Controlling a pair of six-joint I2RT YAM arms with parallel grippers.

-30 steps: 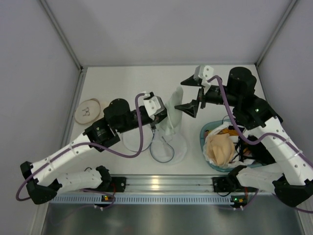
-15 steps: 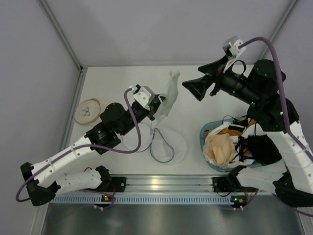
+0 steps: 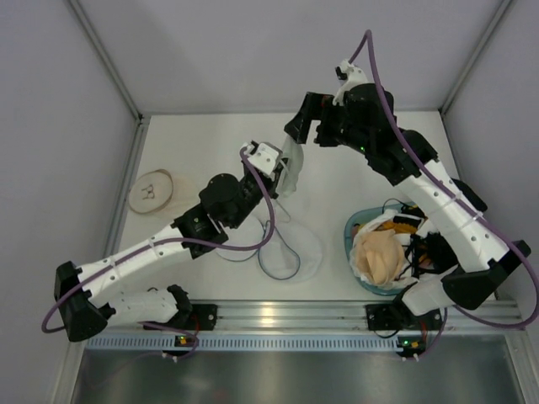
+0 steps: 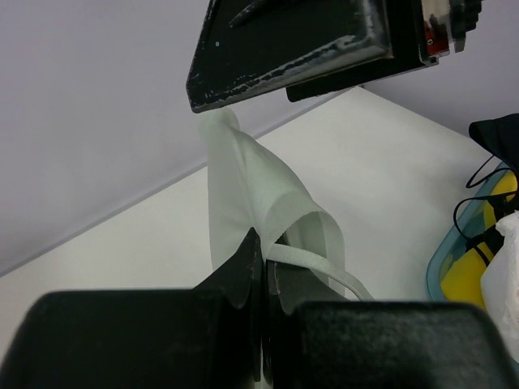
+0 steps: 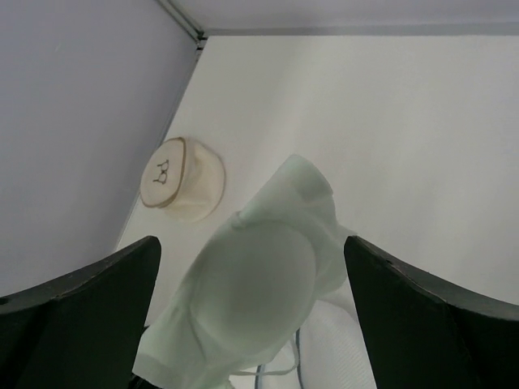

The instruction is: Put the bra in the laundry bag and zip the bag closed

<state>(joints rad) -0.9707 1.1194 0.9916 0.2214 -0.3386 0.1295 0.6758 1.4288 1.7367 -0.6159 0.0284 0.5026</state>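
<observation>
My left gripper [image 4: 263, 243] pinches the bra [image 5: 258, 296] upright, while my right gripper [image 5: 251, 243], fingers spread wide, straddles it, cup toward 6 o'clock

The bra [image 5: 259, 300] is looking like smooth, matt pale-green cloth, softly padded, with a flat woven strap. The laundry bag [image 3: 290, 252] is showing thin translucent white mesh and dark wire rims. The fingers [image 4: 292, 49] of the right gripper [image 5: 251, 243] are looking like black plastic, dull and scuffed at the edges. The table [image 3: 194, 143] is appearing matt white, the basket [image 3: 352, 231] is shining as blue plastic, and the front rail [image 3: 278, 316] is gleaming like bare metal.
</observation>
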